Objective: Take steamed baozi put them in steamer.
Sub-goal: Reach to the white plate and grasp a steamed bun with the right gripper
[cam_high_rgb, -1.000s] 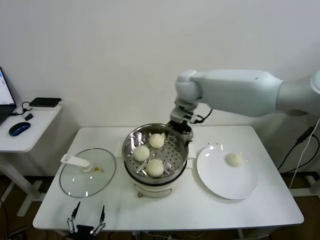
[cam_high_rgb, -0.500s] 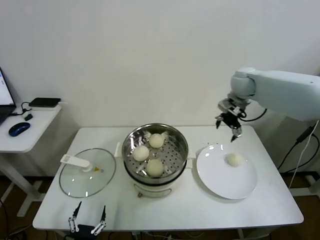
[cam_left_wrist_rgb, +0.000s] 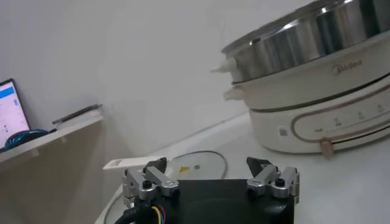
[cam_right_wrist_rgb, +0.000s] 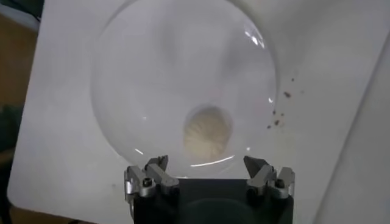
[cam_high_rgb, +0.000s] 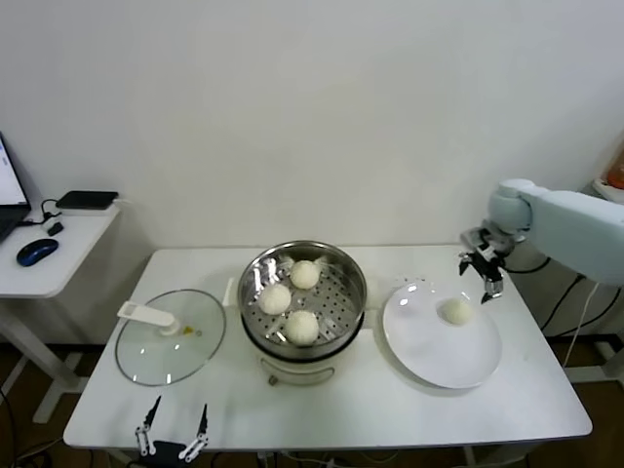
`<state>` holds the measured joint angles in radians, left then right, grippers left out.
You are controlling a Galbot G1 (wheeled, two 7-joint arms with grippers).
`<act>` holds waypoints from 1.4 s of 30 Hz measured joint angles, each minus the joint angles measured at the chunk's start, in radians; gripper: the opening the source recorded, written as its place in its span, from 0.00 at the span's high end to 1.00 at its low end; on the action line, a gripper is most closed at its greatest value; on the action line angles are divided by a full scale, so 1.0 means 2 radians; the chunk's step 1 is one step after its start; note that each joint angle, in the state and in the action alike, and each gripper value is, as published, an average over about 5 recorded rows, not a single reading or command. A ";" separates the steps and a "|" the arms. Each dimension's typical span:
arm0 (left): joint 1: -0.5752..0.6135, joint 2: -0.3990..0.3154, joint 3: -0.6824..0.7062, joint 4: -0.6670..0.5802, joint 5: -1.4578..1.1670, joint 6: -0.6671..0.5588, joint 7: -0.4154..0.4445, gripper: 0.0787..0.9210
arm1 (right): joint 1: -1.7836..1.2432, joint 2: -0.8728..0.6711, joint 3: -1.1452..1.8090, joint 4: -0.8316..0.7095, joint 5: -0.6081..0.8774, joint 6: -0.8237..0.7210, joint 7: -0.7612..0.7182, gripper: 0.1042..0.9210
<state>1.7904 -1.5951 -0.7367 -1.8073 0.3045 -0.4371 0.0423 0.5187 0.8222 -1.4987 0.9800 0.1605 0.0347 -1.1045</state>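
The steel steamer [cam_high_rgb: 343, 263] stands mid-table on its white base [cam_left_wrist_rgb: 317, 115] and holds three baozi [cam_high_rgb: 302, 326] on its perforated tray. One more baozi [cam_high_rgb: 456, 310] lies on the white plate [cam_high_rgb: 429, 351] to the right, and it shows again in the right wrist view as a baozi [cam_right_wrist_rgb: 208, 129] on the plate [cam_right_wrist_rgb: 140, 79]. My right gripper [cam_high_rgb: 485, 275] hovers above the plate's far right edge, open and empty, a little beyond the bun. The right gripper [cam_right_wrist_rgb: 207, 163] looks down on the bun. My left gripper [cam_high_rgb: 174, 427] is parked low at the table's front left edge, open; in the left wrist view the gripper [cam_left_wrist_rgb: 210, 165] holds nothing.
A round glass lid [cam_high_rgb: 171, 336] with a white handle lies on the table left of the steamer; the lid [cam_left_wrist_rgb: 195, 164] also shows in the left wrist view. A side desk [cam_high_rgb: 68, 234] with a mouse [cam_high_rgb: 37, 251] stands at the far left. Small dark specks [cam_right_wrist_rgb: 277, 115] dot the table beside the plate.
My right arm has swung from over the steamer's far rim to the right and come down over the plate's far edge. The open jaws are unchanged. The left arm has stayed put.
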 measured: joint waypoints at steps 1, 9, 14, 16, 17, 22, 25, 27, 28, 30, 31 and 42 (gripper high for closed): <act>0.000 0.000 0.000 0.000 0.000 0.000 0.000 0.12 | -0.011 0.000 0.009 -0.006 -0.005 0.000 0.002 0.12; 0.000 -0.001 -0.001 0.003 0.000 0.000 0.000 0.12 | -0.082 0.015 0.079 -0.056 -0.042 0.006 0.014 0.12; 0.000 -0.001 -0.002 0.005 0.000 -0.001 0.000 0.12 | -0.114 0.026 0.111 -0.082 -0.060 0.012 0.017 0.12; -0.001 -0.001 -0.002 0.005 0.000 0.000 0.000 0.12 | -0.124 0.029 0.120 -0.091 -0.065 0.014 0.017 0.12; -0.001 -0.001 -0.002 0.005 0.000 0.000 0.000 0.12 | -0.128 0.031 0.124 -0.094 -0.067 0.015 0.017 0.12; -0.001 -0.002 -0.002 0.005 0.000 -0.001 0.000 0.12 | -0.144 0.037 0.142 -0.110 -0.078 0.020 0.020 0.12; -0.001 -0.002 -0.002 0.005 0.000 -0.001 0.000 0.12 | -0.150 0.042 0.152 -0.119 -0.083 0.024 0.023 0.12; -0.001 -0.002 -0.002 0.005 0.000 -0.001 -0.001 0.12 | -0.152 0.045 0.157 -0.124 -0.085 0.027 0.025 0.12; -0.001 -0.002 -0.002 0.005 0.000 -0.001 -0.001 0.12 | -0.153 0.046 0.159 -0.126 -0.086 0.028 0.025 0.12; -0.001 -0.002 -0.002 0.005 0.000 -0.002 -0.001 0.12 | -0.153 0.047 0.161 -0.128 -0.087 0.030 0.025 0.13; -0.001 -0.002 -0.002 0.005 0.000 -0.002 -0.001 0.12 | -0.154 0.048 0.162 -0.129 -0.088 0.031 0.026 0.13; 0.001 -0.002 -0.002 0.003 0.000 -0.003 -0.001 0.12 | -0.160 0.050 0.169 -0.138 -0.094 0.035 0.025 0.24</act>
<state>1.7932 -1.6000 -0.7415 -1.8004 0.3039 -0.4424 0.0405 0.1984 0.9230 -1.1602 0.7047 -0.0275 0.1056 -1.0547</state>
